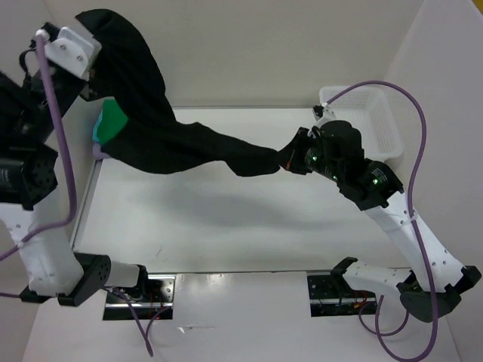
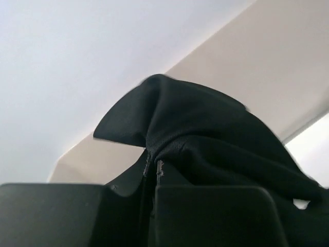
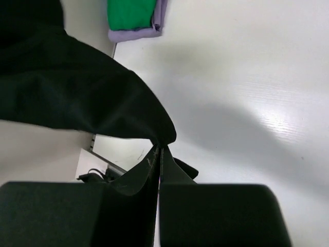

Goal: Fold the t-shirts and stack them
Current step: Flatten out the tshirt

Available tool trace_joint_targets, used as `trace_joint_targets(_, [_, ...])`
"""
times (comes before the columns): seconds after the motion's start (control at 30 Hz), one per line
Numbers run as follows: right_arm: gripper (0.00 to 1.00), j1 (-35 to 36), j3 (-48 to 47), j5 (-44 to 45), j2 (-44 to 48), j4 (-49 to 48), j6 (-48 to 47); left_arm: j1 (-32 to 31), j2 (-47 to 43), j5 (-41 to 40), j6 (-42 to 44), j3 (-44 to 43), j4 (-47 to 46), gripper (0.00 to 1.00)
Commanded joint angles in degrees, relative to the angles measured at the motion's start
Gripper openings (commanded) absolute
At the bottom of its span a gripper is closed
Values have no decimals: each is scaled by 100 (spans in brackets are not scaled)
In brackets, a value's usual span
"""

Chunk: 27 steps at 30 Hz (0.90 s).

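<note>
Black shirt [image 1: 173, 143]: clamped at one end in left claw [image 2: 153, 170], at the other in right claw [image 3: 159, 154], slung between them above desk [image 1: 226, 226]; not yet folded. Green shirt [image 1: 115, 121], turquoise shirt [image 1: 97, 133], lavender shirt [image 1: 99, 151]: stacked folded below left claw. Judged three of four done.

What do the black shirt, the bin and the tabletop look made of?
The black shirt: soft matte cloth, probably knit; it drapes and creases, fine texture shows in the left wrist view. The bin: white, seemingly plastic, with latticed walls. The tabletop: hard, smooth, white, semi-gloss; soft glare shows. Laminate or paint, unclear.
</note>
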<state>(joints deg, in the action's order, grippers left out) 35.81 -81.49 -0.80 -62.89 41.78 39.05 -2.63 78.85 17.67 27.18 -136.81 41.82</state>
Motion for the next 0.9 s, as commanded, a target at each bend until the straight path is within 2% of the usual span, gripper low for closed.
trace_joint_targets(0.0, [0, 40, 194, 106, -92, -73, 33, -210, 1805, 473, -310, 59, 756, 0])
trace_joint_targets(0.07, [0, 40, 475, 106, -92, -221, 181, -421, 2586, 825, -153, -196, 993, 3])
trace_joint_targets(0.13, [0, 40, 739, 53, -152, -276, 252, -841, 3143, 826, 120, -406, 1362, 6])
trace_joint_targets(0.17, [0, 40, 810, -42, -231, -363, 252, -1001, 3763, 747, 251, -773, 1529, 7])
trace_joint_targets(0.23, [0, 40, 1011, -148, -337, -425, 375, -1386, 4390, 449, 401, -1205, 1872, 7])
trace_joint_targets(0.3, [0, 40, 1161, -210, -408, -556, 436, -1546, 5340, 299, 402, -2011, 2118, 14])
trace_joint_targets(0.33, [0, 40, 1223, -210, -408, -557, 437, -1599, 5917, 133, 289, -2303, 2119, 23])
trace_joint_targets(0.37, [0, 40, 1276, -210, -469, -557, 437, -1600, 6175, 131, 218, -2628, 2224, 50])
trace_joint_targets(0.4, [0, 40, 1276, -158, -469, -557, 437, -1600, 6386, 27, 165, -3214, 2295, 84])
trace_joint_targets(0.47, [0, 40, 1276, -52, -530, -557, 437, -1548, 6529, -159, -72, -3352, 2243, 98])
trace_joint_targets(0.6, [0, -22, 1215, 97, -654, -434, 437, -1135, 5697, 446, -117, -3300, 2435, 100])
trace_joint_targets(0.63, [0, -135, 1215, 97, -654, -434, 437, -1038, 5250, 639, 32, -3299, 2592, 100])
trace_joint_targets(0.67, [0, -353, 1215, 97, -654, -382, 437, -968, 5063, 841, 573, -3299, 3160, 100])
trace_joint_targets(0.7, [0, -486, 1276, 97, -567, -381, 437, -915, 4913, 843, 656, -3221, 3304, 100])
trace_joint_targets(0.73, [0, -609, 1363, 97, -505, -381, 437, -914, 4077, 634, 822, -2454, 3245, 100])
trace_joint_targets(0.77, [0, -828, 1364, 28, -452, -442, 376, -914, 3529, 571, 1738, -1455, 3079, 100])
trace_joint_targets(0.8, [0, -926, 1460, 27, -400, -443, 323, -1071, 2914, 301, 1999, -253, 2703, 100])
trace_joint_targets(0.83, [0, -1014, 1530, 27, -338, -495, 253, -1307, 1542, -93, 2237, 2587, 2169, 100])
trace_joint_targets(0.87, [0, -1093, 1531, -25, -338, -495, 252, -1614, 850, -489, 2526, 3973, 1250, 100])
